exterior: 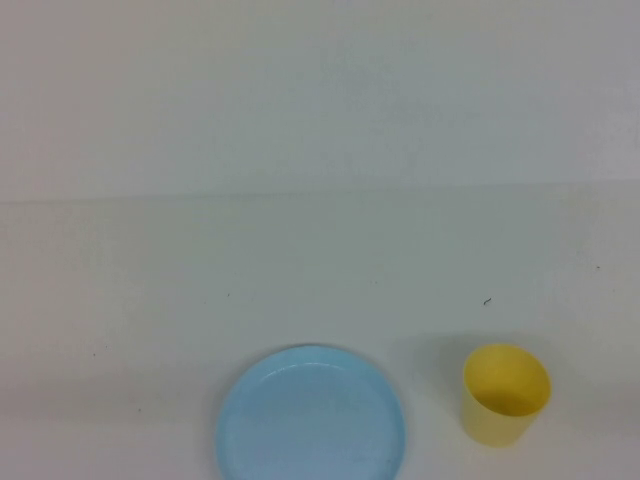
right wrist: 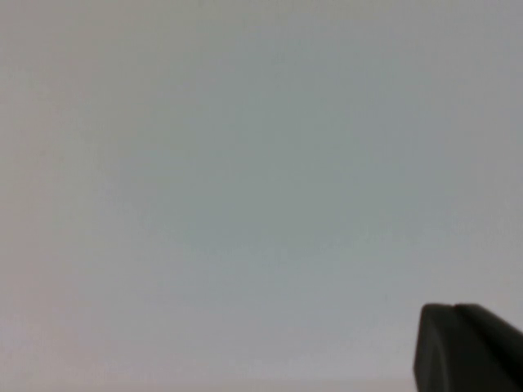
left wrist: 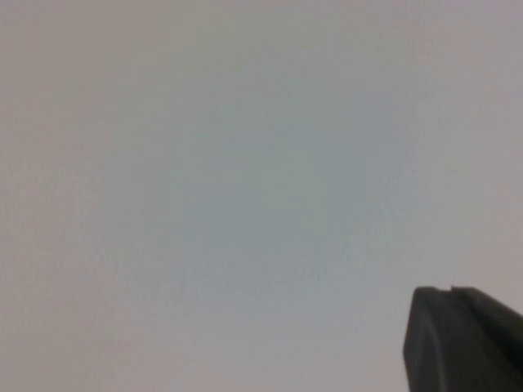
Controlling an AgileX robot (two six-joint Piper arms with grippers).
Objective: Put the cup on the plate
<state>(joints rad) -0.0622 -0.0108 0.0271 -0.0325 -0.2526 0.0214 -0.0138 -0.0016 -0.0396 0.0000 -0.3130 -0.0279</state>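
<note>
The yellow cup (exterior: 506,393) stands upright on the white table near the front right. The light blue plate (exterior: 312,416) lies flat to the cup's left, at the front centre, with a gap between them and its front edge cut off by the picture. Neither arm shows in the high view. My left gripper (left wrist: 451,290) shows only as dark fingertips pressed together against a blank pale background in the left wrist view. My right gripper (right wrist: 455,307) looks the same in the right wrist view. Both hold nothing, and neither wrist view shows the cup or the plate.
The white table (exterior: 320,280) runs back to a pale wall, with a faint seam across the middle. A tiny dark speck (exterior: 487,301) lies behind the cup.
</note>
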